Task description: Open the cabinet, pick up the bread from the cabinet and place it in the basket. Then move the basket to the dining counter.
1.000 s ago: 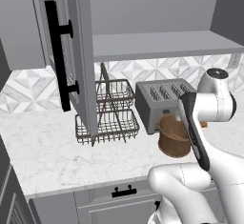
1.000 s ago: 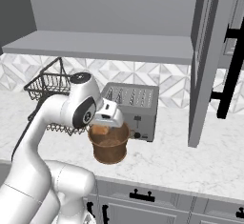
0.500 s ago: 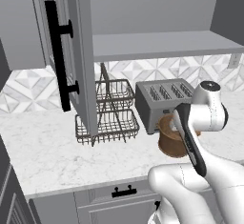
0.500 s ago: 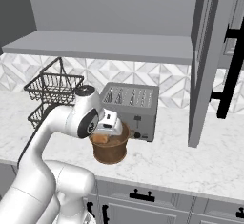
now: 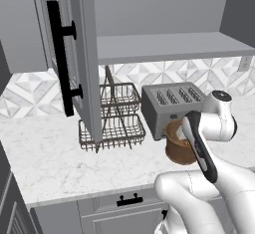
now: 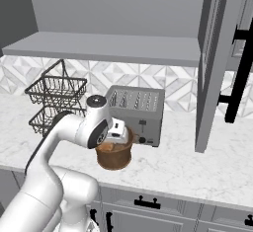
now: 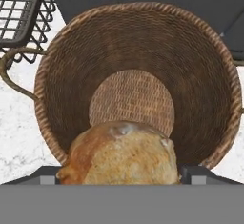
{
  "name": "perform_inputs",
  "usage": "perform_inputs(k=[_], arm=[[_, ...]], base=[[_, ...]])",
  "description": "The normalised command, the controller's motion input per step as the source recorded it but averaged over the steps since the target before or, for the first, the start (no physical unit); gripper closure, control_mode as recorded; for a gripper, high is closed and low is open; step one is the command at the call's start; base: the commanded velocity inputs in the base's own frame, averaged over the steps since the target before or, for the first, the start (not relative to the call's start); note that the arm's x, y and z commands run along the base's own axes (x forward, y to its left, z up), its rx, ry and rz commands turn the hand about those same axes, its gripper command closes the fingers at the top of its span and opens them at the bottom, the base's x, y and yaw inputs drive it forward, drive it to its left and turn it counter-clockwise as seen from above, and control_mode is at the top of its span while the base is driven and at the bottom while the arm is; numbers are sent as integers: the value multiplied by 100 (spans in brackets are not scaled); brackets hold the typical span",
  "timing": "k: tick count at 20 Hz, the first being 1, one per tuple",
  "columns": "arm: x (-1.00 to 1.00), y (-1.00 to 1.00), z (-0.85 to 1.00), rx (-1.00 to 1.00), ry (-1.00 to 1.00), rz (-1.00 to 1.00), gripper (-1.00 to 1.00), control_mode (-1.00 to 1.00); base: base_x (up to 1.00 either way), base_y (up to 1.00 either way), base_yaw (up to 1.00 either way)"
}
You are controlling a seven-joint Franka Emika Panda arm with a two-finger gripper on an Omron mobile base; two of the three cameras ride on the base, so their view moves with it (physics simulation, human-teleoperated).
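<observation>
The gripper (image 7: 119, 182) hangs directly over the basket (image 7: 138, 82), its jaws spread wide with the bread (image 7: 121, 154) sitting between them at the bottom edge of the hand view (whether the pads actually touch the roll cannot be told). The basket (image 6: 114, 154) stands on the marble tabletop (image 6: 197, 167), just in front of the grey toaster (image 6: 136, 112) and to the right of the two-tier wire rack (image 5: 112, 123). In the hand view its woven floor is bare, and the bread is near the rim on the side next to the camera. The cabinet (image 5: 74, 54) door stands swung open, black bar handle (image 5: 60, 56) facing outward.
</observation>
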Motion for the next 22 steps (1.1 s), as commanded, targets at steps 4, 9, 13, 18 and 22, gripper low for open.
perform_inputs(k=[4,9,13,18,22], arm=[[26,0,0,5,11,4,100,-100],[24,0,0,2,7,3,100,-100],[27,0,0,0,3,0,100,-100],[21,0,-18,0,0,0,100,-100],[21,0,-37,0,-1,0,100,-100]], base=[[0,0,0],[0,0,0],[0,0,0],[0,0,0],[0,0,0]])
